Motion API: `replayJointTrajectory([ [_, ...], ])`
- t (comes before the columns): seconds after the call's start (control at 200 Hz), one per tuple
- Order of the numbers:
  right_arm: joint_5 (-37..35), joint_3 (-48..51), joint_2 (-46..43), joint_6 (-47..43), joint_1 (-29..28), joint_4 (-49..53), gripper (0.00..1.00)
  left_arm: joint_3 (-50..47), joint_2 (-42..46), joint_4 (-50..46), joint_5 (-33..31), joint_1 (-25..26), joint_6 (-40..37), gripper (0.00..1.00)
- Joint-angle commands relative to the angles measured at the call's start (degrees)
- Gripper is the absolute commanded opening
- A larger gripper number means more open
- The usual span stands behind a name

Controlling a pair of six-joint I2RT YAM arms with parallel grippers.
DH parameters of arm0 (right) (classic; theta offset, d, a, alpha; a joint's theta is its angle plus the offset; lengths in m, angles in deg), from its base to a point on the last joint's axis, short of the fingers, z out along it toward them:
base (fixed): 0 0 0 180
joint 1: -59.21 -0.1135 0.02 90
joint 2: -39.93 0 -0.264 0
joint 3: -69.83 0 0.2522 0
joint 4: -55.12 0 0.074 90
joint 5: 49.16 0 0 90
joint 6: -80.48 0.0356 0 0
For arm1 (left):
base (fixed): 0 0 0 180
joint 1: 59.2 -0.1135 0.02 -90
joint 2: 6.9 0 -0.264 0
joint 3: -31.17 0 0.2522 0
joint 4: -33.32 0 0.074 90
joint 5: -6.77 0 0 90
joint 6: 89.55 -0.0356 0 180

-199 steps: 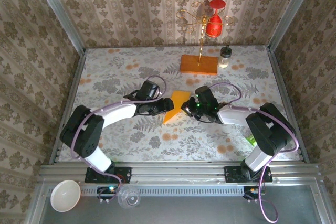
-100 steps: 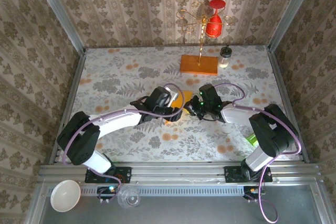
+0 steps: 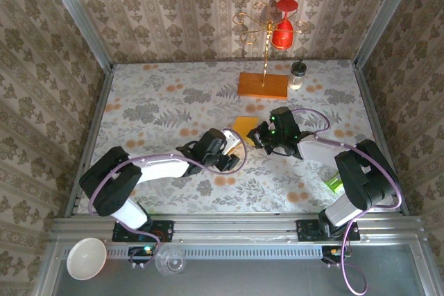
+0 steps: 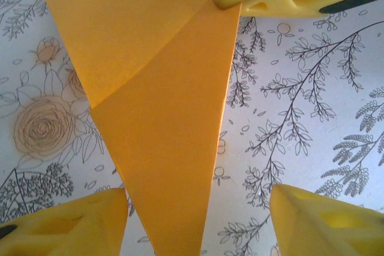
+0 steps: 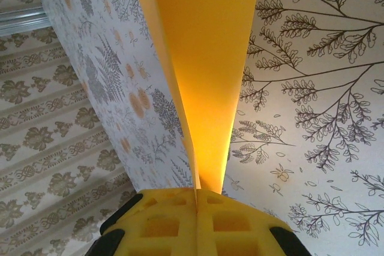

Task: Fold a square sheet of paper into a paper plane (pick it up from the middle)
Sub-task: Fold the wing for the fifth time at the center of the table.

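White bowl (image 3: 86,258) and a clear cup (image 3: 170,260) sit on the grey ledge nearest the camera, beside the left arm's base. A small green object (image 3: 331,184) lies on the floral tabletop (image 3: 152,95) by the right arm.

Mid-table, both arms reach inward to the orange-yellow paper sheet (image 3: 243,126). The left gripper (image 3: 229,156) is spread wide. In its wrist view the narrow pointed end of the paper sheet (image 4: 174,148) runs down between the two yellow foam fingers (image 4: 66,226) without touching either, and a diagonal fold crosses the sheet higher up.

The right gripper (image 3: 260,136) is clamped on the sheet's side edge. Its pads (image 5: 162,223) are pressed together with the paper sheet (image 5: 207,46) pinched between them, and the two layers splay apart away from the pads.

Farther back stands a brown-orange wooden block (image 3: 262,85) with a gold wire stand (image 3: 266,39) carrying a red ornament (image 3: 282,32), with a small jar (image 3: 297,74) just beside the block.
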Motion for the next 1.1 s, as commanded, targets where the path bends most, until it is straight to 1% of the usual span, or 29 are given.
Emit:
replayJointTrajectory([
  [0.0,2.14,-0.89,-1.38,0.44,0.23,1.85,0.01,0.96,-2.00,3.74,-0.67,0.55,-3.81,0.60],
  [0.175,2.59,-1.07,-1.17,0.26,0.17,3.32,0.02,2.22,-5.11,5.80,-1.57,1.61,-4.56,0.53],
  [0.305,2.57,-0.97,-1.36,-0.17,0.32,4.38,0.02,2.21,-5.80,7.41,-2.25,1.72,-4.26,0.48],
  [0.565,3.01,-1.15,-0.74,-0.38,0.32,5.57,0.05,2.10,-6.75,8.43,-1.43,1.79,-3.62,0.39],
  [0.685,2.94,-1.07,-0.74,-0.44,0.32,6.15,0.07,2.10,-7.43,8.60,-0.60,1.76,-3.30,0.33],
  [0.745,2.99,-1.07,-0.80,-0.52,0.32,6.57,0.10,2.10,-7.89,8.75,-0.21,1.73,-3.03,0.29],
  [0.78,2.95,-1.16,-0.87,-0.57,0.40,6.97,0.14,2.18,-8.13,8.72,0.08,1.72,-2.94,0.27],
  [0.825,3.01,-1.32,-1.04,-0.85,0.56,7.60,0.21,2.09,-8.50,8.85,0.36,1.69,-2.68,0.24],
  [0.9,2.39,-1.09,-1.89,-1.33,1.21,8.59,0.36,1.97,-8.95,9.14,1.11,1.52,-2.01,0.22],
  [0.98,1.10,-0.67,-3.48,-2.70,2.55,10.21,0.48,1.75,-9.14,9.63,2.15,1.22,-1.20,0.21],
  [1.035,-0.17,-0.63,-4.98,-4.28,3.65,12.20,0.54,1.66,-9.22,9.78,3.12,0.89,-0.53,0.20],
  [1.095,-1.22,-0.55,-6.43,-6.11,4.89,14.42,0.57,1.36,-9.08,10.19,4.33,0.56,0.08,0.19],
])
